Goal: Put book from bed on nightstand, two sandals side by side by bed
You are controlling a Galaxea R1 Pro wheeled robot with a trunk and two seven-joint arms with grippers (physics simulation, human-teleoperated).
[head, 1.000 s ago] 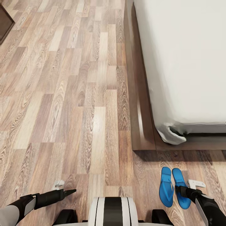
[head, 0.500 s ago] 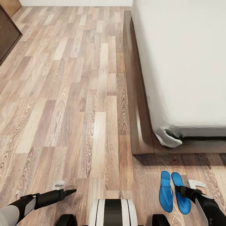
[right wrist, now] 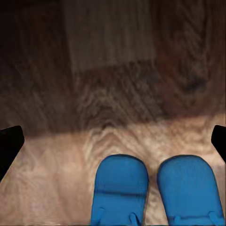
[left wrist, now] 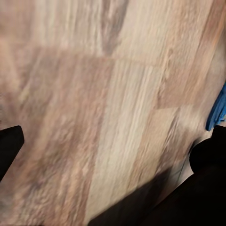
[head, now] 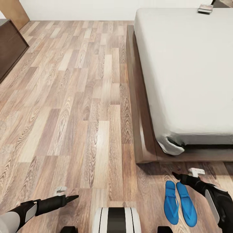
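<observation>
Two blue sandals lie side by side on the wood floor, just off the foot corner of the bed. Their heel ends face the dark bed frame. My right gripper hovers open past the heels, holding nothing, its fingertips spread wide. The book lies on the mattress at its far end. At the lower left my left gripper is low over bare floor, open and empty. The nightstand is barely in view.
The dark wooden bed frame juts out beyond the mattress. A long dark dresser stands at the far left, with a brown door behind it. Wood-plank floor stretches between dresser and bed.
The head view has tilted up, bringing the far wall, more of the bed and the book into sight. My right gripper has moved off the right sandal toward the bed frame.
</observation>
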